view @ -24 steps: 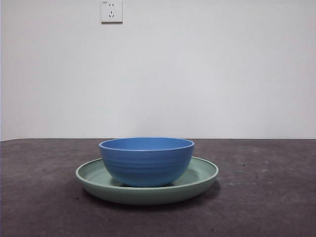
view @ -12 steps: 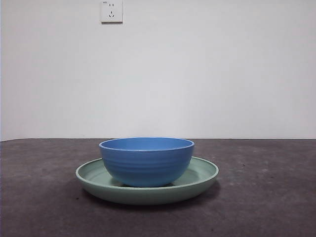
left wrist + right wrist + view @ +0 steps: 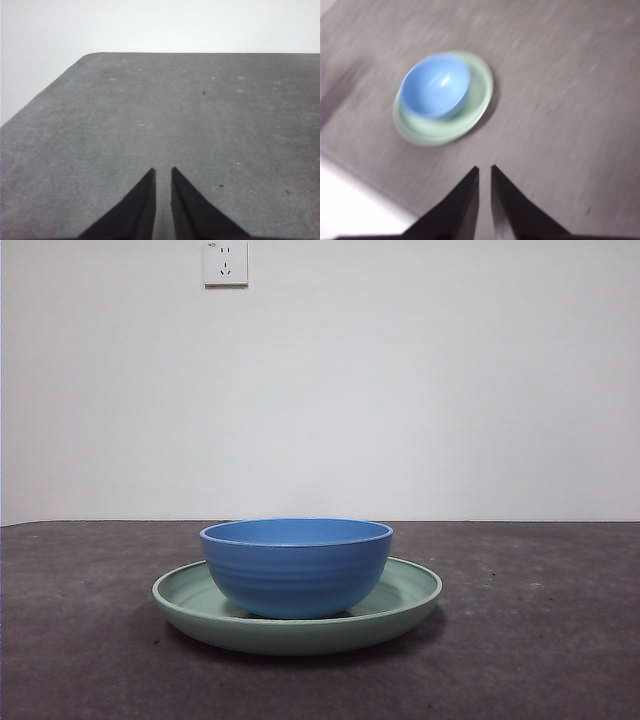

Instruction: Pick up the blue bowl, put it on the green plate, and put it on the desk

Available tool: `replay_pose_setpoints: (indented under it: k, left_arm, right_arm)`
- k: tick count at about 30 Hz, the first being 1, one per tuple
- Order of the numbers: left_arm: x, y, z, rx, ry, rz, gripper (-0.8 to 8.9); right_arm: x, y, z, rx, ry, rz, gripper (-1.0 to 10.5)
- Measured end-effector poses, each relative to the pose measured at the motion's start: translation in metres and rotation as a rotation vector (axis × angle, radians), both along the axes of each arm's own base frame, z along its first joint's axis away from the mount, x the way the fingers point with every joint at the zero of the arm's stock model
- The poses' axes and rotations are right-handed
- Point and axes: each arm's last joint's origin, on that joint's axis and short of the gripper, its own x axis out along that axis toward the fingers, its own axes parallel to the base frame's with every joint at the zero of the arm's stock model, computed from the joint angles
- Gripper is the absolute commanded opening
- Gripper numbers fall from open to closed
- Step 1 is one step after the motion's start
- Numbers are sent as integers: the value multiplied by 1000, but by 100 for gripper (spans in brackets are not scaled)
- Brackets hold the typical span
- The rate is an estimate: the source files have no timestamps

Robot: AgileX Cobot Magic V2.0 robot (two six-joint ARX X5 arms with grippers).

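Observation:
The blue bowl stands upright inside the green plate, which rests on the dark desk. In the right wrist view the bowl sits in the plate, a little off its middle. My right gripper is high above the desk, well apart from the dishes, jaws nearly together and empty. My left gripper hangs over bare desk with its jaws nearly together and holds nothing. Neither gripper shows in the front view.
A white wall with a power socket stands behind the desk. The left wrist view shows the desk's rounded far corner. The right wrist view shows a desk edge near the plate.
The bowl and plate have not moved in the front view. The right wrist view is blurred by motion.

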Motion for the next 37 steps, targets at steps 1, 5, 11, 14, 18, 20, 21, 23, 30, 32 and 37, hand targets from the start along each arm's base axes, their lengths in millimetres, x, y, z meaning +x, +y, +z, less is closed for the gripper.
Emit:
replay_pose_setpoints:
  k: [1,5,11,14,18,20,21,23,30,32,37]
  left_arm:
    - [0,0,0,0,0,0,50]
    - [0,0,0,0,0,0,50]
    - [0,0,0,0,0,0,50]
    - [0,0,0,0,0,0,50]
    - [0,0,0,0,0,0,50]
    - [0,0,0,0,0,0,50]
    - [0,0,0,0,0,0,50]
    - [0,0,0,0,0,0,50]
    - [0,0,0,0,0,0,50]
    - [0,0,0,0,0,0,50]
    - [0,0,0,0,0,0,50]
  right_arm:
    - [3,-1,-6,11,-53,-22,35]
    - [17,-3,-30,33,-306,-88,35]
    - [31,-11,-88,-13,-604,-268,35]
    - [36,-15,-123,-56,-611,-365,35]
    - [41,-20,-167,-119,-555,-477,35]
    - [42,-21,-183,-135,-534,-507,35]
    - [42,-22,-189,-138,-525,-514,35]
    - [42,-22,-200,-138,-512,-523,35]
    - [41,-23,-203,-112,-540,-536,35]
    - [41,-23,-203,-113,-540,-535,35]
    - [41,-23,-203,-113,-541,-535,35]
